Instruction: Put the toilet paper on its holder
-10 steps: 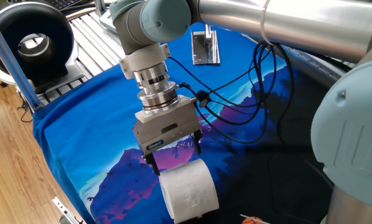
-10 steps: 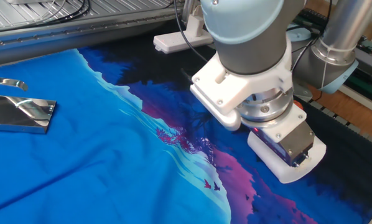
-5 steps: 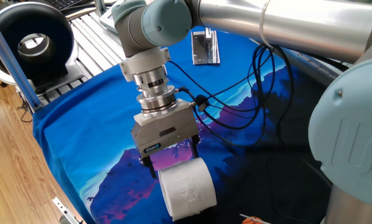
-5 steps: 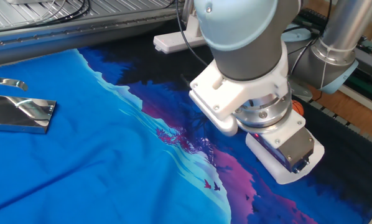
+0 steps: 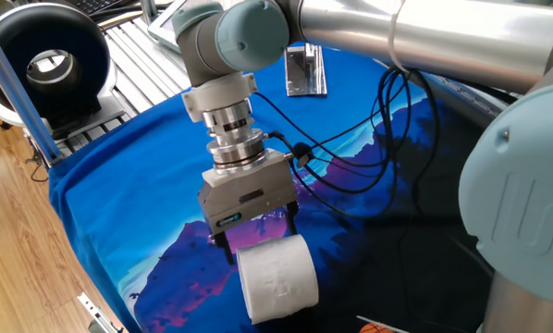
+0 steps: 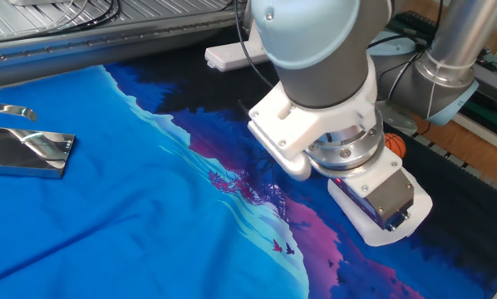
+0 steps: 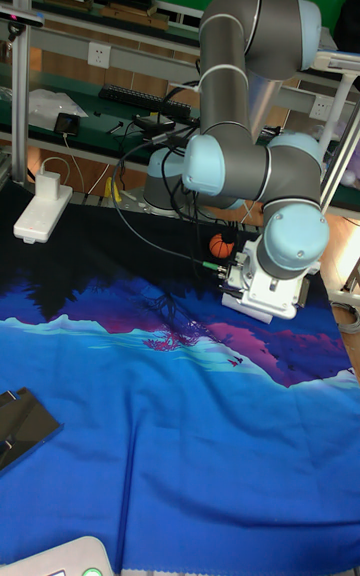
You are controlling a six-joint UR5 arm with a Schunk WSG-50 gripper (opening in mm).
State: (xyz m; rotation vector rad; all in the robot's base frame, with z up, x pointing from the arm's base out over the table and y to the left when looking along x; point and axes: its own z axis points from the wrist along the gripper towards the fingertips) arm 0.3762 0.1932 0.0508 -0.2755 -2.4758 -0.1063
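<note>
The toilet paper (image 5: 276,277) lies on its side on the blue and purple printed cloth (image 5: 147,185), near the cloth's front edge and well apart from the holder (image 5: 305,70), which stands at the far side of the cloth. The gripper (image 5: 258,242) hangs at a slant over the roll, its two dark fingers (image 5: 225,247) reaching down to the roll's upper end, one at each side of it; they look close against the tissue, but whether they actually press on it cannot be told from this angle. The roll's curved white face with its faint embossing points up toward the camera, and its underside rests on the cloth. In the other fixed view the gripper hides the fingertips and part of the roll, so only the roll's white edges show around the gripper's body (image 6: 381,208); the holder (image 6: 28,149) sits far off at the left edge, a shiny flat base with a thin bar above it. In the tall fixed view the gripper's body (image 7: 262,296) is low over the cloth (image 7: 150,416), with a small orange ball (image 7: 221,247) just behind it. A black ring-shaped device (image 5: 45,60) stands on the slatted surface beyond the cloth's corner, away from the holder. Black cables (image 5: 369,148) loop from the wrist across the cloth between the holder and the roll.
</note>
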